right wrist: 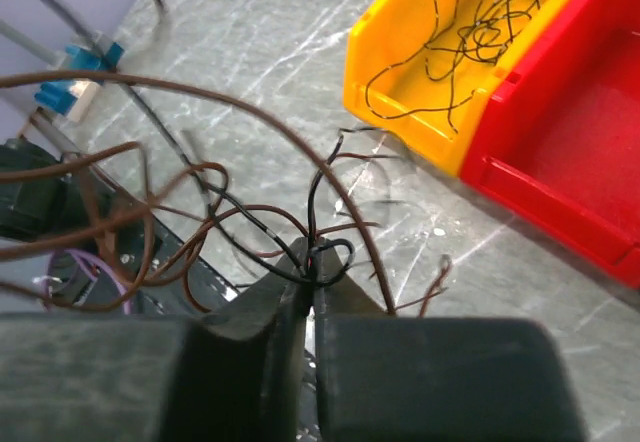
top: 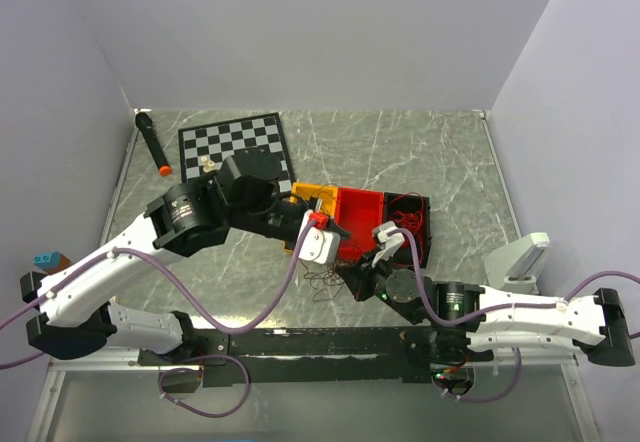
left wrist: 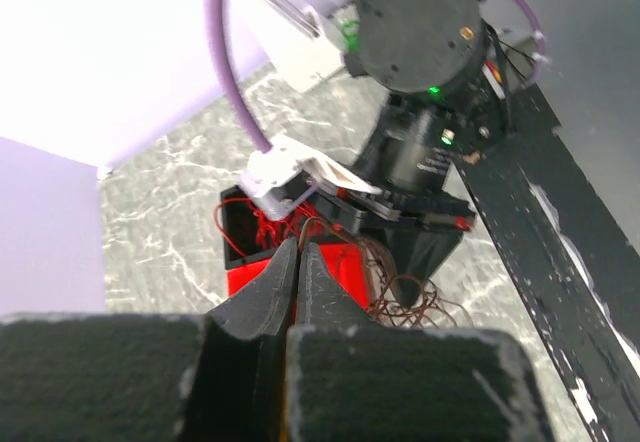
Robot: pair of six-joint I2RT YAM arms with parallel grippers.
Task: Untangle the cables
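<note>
Cables (top: 325,282) spread just ahead of the right end effector (right wrist: 310,270), clenched on a black strand (right wrist: 313,202) at its tips; the left end effector (left wrist: 298,262), clenched on a brown strand, hangs nearby.

Three views: one overhead, two wrist-mounted

The top camera looks down from above and behind the arm bases, taking in the whole counter (top: 400,152). The left wrist camera sits close behind the left end effector (left wrist: 298,249) and faces the right arm (left wrist: 420,22). The right wrist camera sits close over the right end effector (right wrist: 311,259) and the cables (right wrist: 250,224). All three views share the red bin (top: 358,217).
</note>
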